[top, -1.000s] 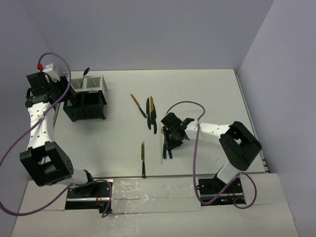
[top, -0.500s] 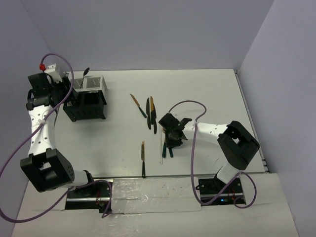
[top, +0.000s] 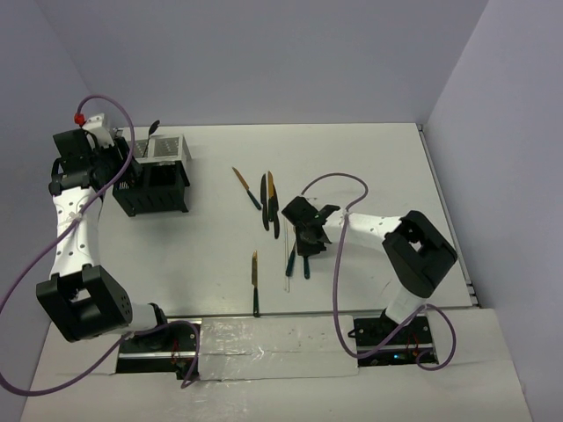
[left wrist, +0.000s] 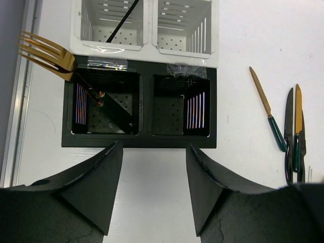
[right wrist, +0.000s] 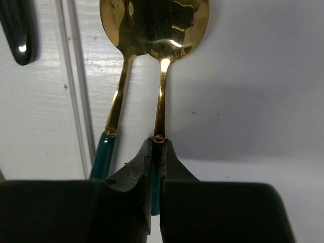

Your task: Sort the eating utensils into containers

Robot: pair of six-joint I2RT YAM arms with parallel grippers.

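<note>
On the table [right wrist: 253,76] right of centre, my right gripper [right wrist: 156,147] pinches a gold spoon [right wrist: 174,20] by its green handle, beside another spoon [right wrist: 117,101]. My left gripper [left wrist: 154,147] hangs spread and empty over the black caddy [left wrist: 139,142].

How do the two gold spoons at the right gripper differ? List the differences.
The gripped spoon is clamped at its handle's top by the right gripper; the free spoon lies loose beside it. The gripped spoon's neck runs straight out from the gripper; the free spoon's slants. The free spoon's green handle shows; the gripped spoon's is mostly hidden in the grip. Both have shiny gold bowls and slim gold necks.
</note>
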